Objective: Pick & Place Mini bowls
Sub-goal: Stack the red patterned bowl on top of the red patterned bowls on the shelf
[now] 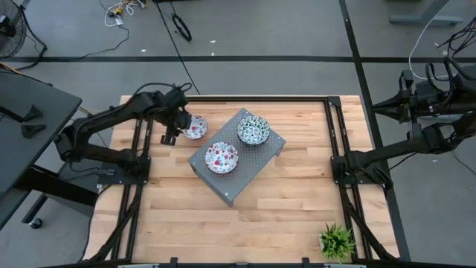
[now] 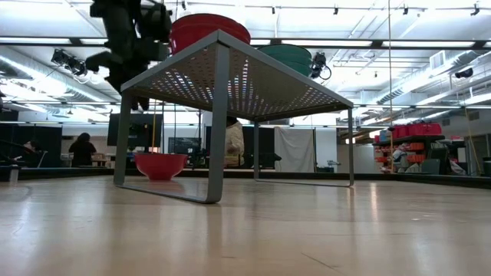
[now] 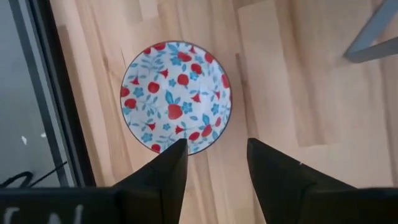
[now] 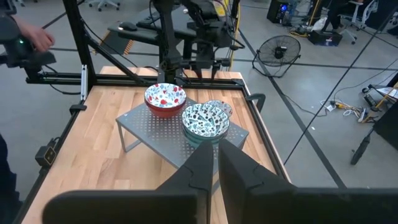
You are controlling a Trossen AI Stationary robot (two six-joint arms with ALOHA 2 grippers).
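A red-patterned mini bowl (image 3: 176, 96) sits upright on the wooden table (image 1: 297, 193), just left of the grey perforated stand (image 1: 256, 160). My left gripper (image 3: 214, 152) hovers open above this bowl's rim, fingers pointing steeply down; the low view shows it (image 2: 126, 54) well clear of the table. On the stand rest another red-patterned bowl (image 1: 222, 157) and a teal-patterned bowl (image 1: 253, 130). My right gripper (image 4: 216, 158) waits shut, drawn back high beyond the table's right edge.
A small green potted plant (image 1: 336, 240) stands at the table's near right corner. Black frame rails (image 1: 137, 186) run along the table's left and right sides. The stand's thin legs (image 2: 217, 123) reach the table. A person's hand (image 4: 34, 38) shows beyond the table.
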